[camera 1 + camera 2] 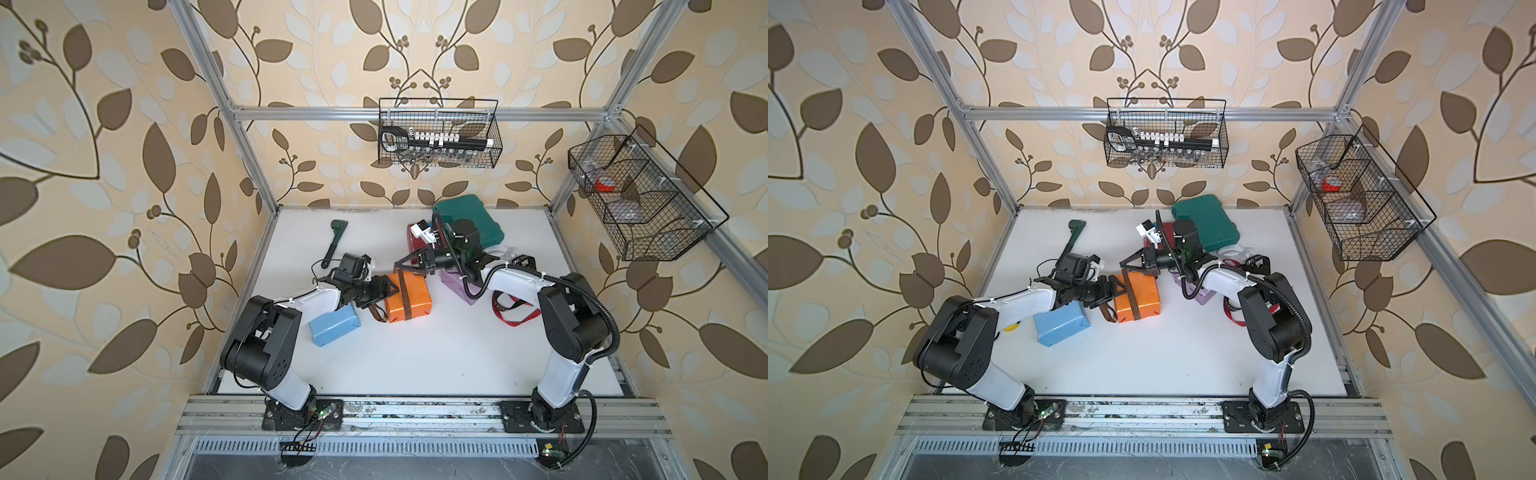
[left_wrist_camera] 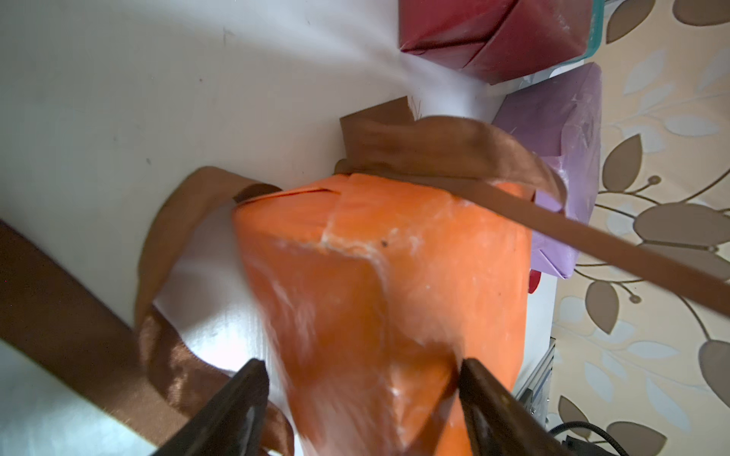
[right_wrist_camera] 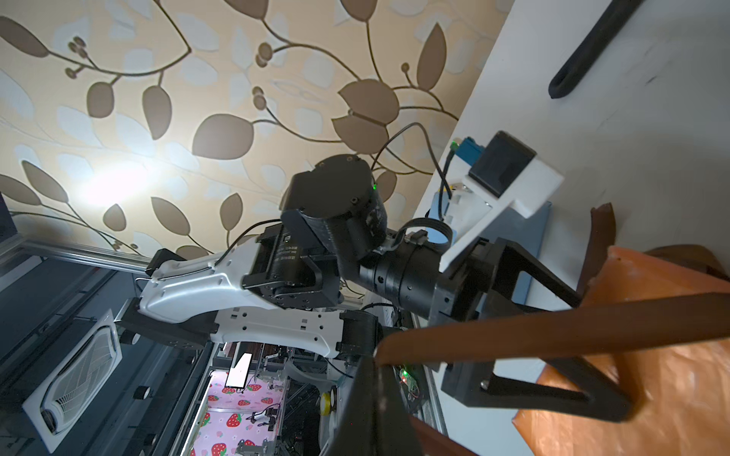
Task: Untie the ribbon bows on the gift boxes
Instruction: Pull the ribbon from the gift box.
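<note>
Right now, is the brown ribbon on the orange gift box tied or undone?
Undone: the brown ribbon shows no bow on the orange gift box; the shut right gripper holds one end taut.

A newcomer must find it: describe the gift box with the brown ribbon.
On the white table, look at the middle. The orange box lies there between a light blue box and a lilac box; it alone is orange and wears a brown ribbon.
</note>
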`<action>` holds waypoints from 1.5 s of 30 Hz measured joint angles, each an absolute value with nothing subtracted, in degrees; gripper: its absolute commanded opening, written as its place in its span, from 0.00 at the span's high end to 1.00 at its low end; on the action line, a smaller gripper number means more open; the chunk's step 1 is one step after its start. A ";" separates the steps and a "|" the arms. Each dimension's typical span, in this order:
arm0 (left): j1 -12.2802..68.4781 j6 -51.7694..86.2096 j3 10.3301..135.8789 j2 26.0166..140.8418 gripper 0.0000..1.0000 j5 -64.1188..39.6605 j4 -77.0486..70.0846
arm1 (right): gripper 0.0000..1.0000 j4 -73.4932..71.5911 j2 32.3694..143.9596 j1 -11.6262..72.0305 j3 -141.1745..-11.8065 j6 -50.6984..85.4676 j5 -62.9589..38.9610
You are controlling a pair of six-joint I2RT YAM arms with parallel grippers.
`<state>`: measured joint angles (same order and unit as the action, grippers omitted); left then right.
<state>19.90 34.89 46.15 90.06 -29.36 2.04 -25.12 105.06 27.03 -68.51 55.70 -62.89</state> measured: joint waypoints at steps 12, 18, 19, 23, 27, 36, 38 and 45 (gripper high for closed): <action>19.97 34.89 46.15 90.06 0.21 -29.30 2.59 | 1.00 -17.89 102.39 25.36 -74.81 52.60 -63.20; 19.97 34.92 46.15 90.06 0.21 -29.28 2.81 | 1.00 -10.81 100.99 25.36 -79.05 47.40 -62.04; 19.97 34.92 46.17 90.06 0.21 -29.26 2.81 | 1.00 -9.47 100.97 25.36 -79.81 46.39 -61.69; 20.23 34.94 47.29 90.08 0.19 -29.15 3.40 | 1.00 -6.44 100.97 25.36 -80.53 44.23 -61.41; 20.34 34.94 49.71 90.13 0.16 -28.91 3.64 | 1.00 -3.88 100.97 25.36 -82.35 43.03 -61.06; 21.10 34.92 51.62 95.13 0.16 -27.05 3.53 | 1.00 -2.68 100.97 25.36 -84.09 42.39 -61.04; 21.58 34.87 51.96 95.68 0.15 -27.00 3.44 | 1.00 -2.59 100.97 25.36 -84.12 42.46 -61.04; 22.94 34.46 53.80 96.66 0.15 -26.52 4.56 | 1.00 -1.50 100.97 24.95 -88.49 43.46 -61.08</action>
